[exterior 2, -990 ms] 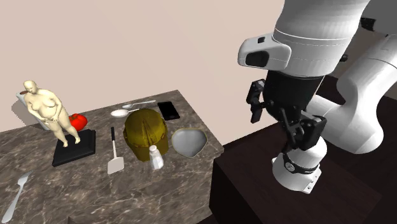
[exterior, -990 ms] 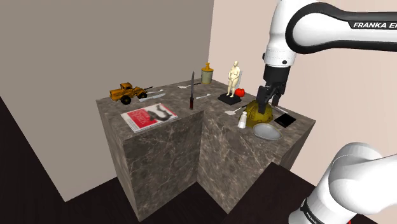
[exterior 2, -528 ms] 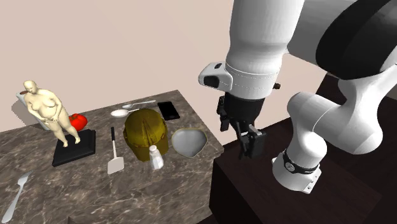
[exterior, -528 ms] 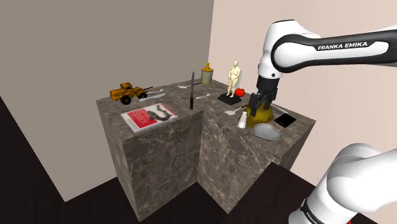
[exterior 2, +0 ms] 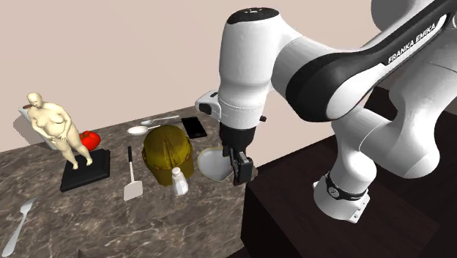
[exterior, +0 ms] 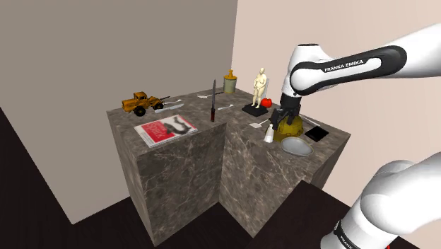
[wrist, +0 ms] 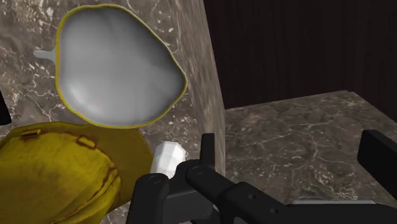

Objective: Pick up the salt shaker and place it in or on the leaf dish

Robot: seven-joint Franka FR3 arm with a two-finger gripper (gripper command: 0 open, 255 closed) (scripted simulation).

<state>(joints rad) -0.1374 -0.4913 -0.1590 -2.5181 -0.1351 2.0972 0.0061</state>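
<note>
We see a dark marbled desk (exterior: 185, 164) made of two blocks set side by side. The white arm (exterior 2: 293, 67) bends over the end of the desk nearest its stand. Its black tool (exterior 2: 240, 167) hangs low there, above the desk's edge. In the wrist view the tool's two fingers stand wide apart with nothing between them.

A yellow helmet (exterior 2: 167, 152) sits on the desk near that end. A pale figurine (exterior 2: 57, 130) stands on a black base further along, well apart from the tool. The leaf dish (wrist: 114, 70) is grey with a thin yellow rim. It lies flat just beside the helmet, close to the desk's edge, and nothing lies in it.

The salt shaker (exterior 2: 179, 180) is small and white. It stands upright on the desk, right against the helmet's brim and near the dish. In the wrist view we see it just outside one finger, not between the two.
</note>
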